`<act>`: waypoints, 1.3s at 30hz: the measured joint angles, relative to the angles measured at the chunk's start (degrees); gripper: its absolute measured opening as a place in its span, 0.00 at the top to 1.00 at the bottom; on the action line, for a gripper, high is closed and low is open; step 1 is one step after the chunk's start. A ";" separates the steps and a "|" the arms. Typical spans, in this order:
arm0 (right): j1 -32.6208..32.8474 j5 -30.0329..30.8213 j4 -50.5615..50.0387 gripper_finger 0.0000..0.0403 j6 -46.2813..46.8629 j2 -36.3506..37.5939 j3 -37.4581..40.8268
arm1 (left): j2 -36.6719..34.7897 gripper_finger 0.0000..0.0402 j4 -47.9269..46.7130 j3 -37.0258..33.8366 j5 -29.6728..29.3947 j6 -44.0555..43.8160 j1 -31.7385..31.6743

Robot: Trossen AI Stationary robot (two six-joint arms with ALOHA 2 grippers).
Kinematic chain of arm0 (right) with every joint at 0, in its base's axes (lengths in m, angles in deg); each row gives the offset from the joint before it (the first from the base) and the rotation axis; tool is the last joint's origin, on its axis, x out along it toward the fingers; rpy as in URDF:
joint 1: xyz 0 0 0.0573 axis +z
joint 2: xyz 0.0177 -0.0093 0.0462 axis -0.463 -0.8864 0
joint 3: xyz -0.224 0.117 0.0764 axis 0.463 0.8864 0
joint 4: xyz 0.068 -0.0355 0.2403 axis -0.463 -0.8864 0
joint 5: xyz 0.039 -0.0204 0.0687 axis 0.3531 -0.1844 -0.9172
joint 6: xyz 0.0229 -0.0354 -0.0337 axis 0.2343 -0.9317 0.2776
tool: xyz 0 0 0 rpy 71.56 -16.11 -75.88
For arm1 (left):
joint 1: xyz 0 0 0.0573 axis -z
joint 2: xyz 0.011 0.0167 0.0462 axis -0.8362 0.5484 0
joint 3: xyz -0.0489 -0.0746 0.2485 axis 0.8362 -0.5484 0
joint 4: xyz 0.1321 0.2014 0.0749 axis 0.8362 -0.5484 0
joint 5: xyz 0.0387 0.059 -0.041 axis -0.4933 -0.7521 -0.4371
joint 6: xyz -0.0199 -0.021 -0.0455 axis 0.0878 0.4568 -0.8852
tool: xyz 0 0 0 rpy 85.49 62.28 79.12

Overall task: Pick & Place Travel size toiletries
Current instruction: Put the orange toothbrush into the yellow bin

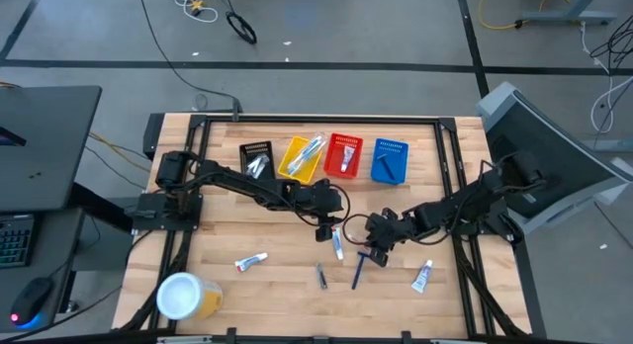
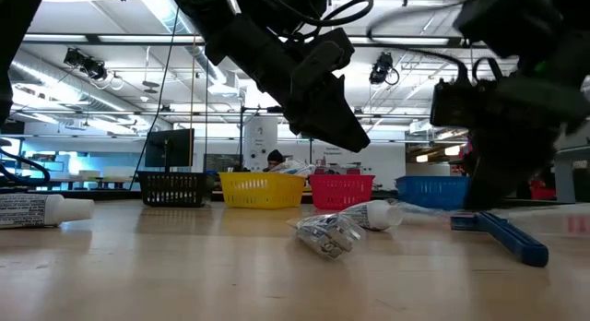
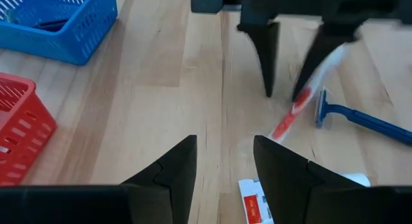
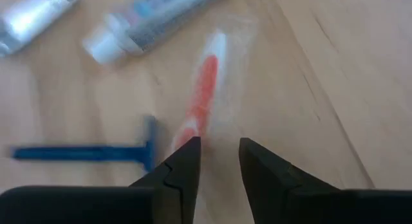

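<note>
Right gripper (image 4: pixel 217 161), fingers apart, over the orange toothbrush (image 4: pixel 201 95); blue razor (image 4: pixel 90 152) just beside; left gripper (image 3: pixel 224 161) apart, empty, near.

Along the table's (image 1: pixel 218 240) far edge we see four small baskets: black (image 1: pixel 257 159), yellow (image 1: pixel 300 157), red (image 1: pixel 343 154), blue (image 1: pixel 390 159). A white-lidded yellow tub (image 1: pixel 186 296) sits at its near-left corner.
</note>
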State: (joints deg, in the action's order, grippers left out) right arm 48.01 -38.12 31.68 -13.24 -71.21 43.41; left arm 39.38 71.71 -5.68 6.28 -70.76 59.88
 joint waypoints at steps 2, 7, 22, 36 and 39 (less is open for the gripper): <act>0.07 0.94 -0.13 0.71 -1.16 0.05 0.05 | 0.00 0.60 0.01 0.00 -0.01 -0.03 -0.01; 0.46 1.97 -3.74 0.71 -3.83 0.92 -2.26 | 0.00 0.60 -0.03 0.00 -1.09 -0.06 0.00; 2.57 5.15 -8.12 0.71 -6.98 -2.42 -9.18 | 0.00 0.60 -0.16 0.00 -1.46 -2.00 0.00; 2.20 6.42 -8.43 0.71 -6.34 -6.34 -9.39 | 0.00 0.60 -0.15 0.00 -1.51 -1.82 0.00; 1.84 8.69 -10.64 0.71 -6.91 -5.63 -9.24 | 0.00 0.60 -0.13 0.00 -1.53 -1.84 0.00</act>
State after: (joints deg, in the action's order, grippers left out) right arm 49.85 -29.43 21.04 -20.15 -76.84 34.17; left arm 39.38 71.58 -5.68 4.75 -72.60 59.88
